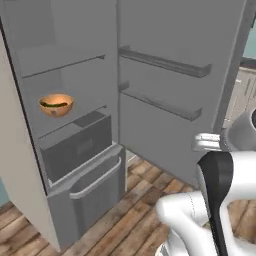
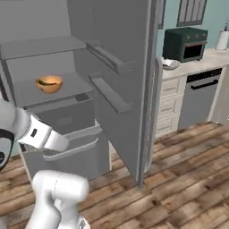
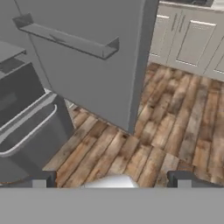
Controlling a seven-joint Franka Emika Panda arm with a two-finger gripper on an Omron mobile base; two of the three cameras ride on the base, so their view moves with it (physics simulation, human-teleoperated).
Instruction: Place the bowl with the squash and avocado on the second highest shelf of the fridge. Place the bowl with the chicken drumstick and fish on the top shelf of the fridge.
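Note:
The orange-tan bowl stands on the second highest shelf of the open fridge. The dark green squash lies across it; I cannot make out the avocado. Above it the top shelf is bare. A shallow white bowl sits on the counter beyond the fridge door, too small to show the drumstick or fish. My gripper is open over the wooden floor in front of the fridge, its fingertips wide apart with nothing between them.
The fridge door stands wide open with two rack bars. Grey drawers fill the fridge's lower part, the bottom one shut. A dark green toaster oven stands on the counter above a dishwasher.

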